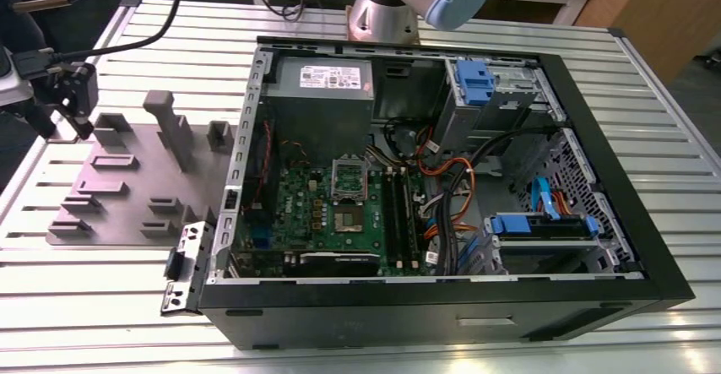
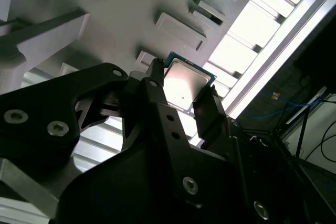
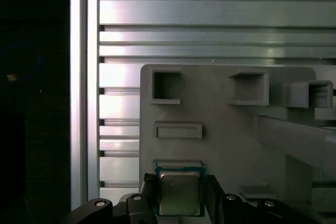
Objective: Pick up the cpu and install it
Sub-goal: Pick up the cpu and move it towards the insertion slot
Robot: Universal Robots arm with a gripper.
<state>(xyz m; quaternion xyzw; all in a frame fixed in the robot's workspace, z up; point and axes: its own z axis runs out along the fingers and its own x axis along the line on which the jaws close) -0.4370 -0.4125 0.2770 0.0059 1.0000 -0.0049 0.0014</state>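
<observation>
Pinching the cpu (image 3: pixel 179 195) by two opposite edges at the grey fixture plate (image 1: pixel 124 197) beside the computer case (image 1: pixel 451 315), the gripper (image 3: pixel 180 183) should, I judge, keep the chip level and centred.

A slatted aluminium table (image 1: pixel 664 138) carries an open computer case (image 1: pixel 428 311); a grey fixture plate (image 1: pixel 130 192) lies just beside the case, on the exterior view's left.
</observation>
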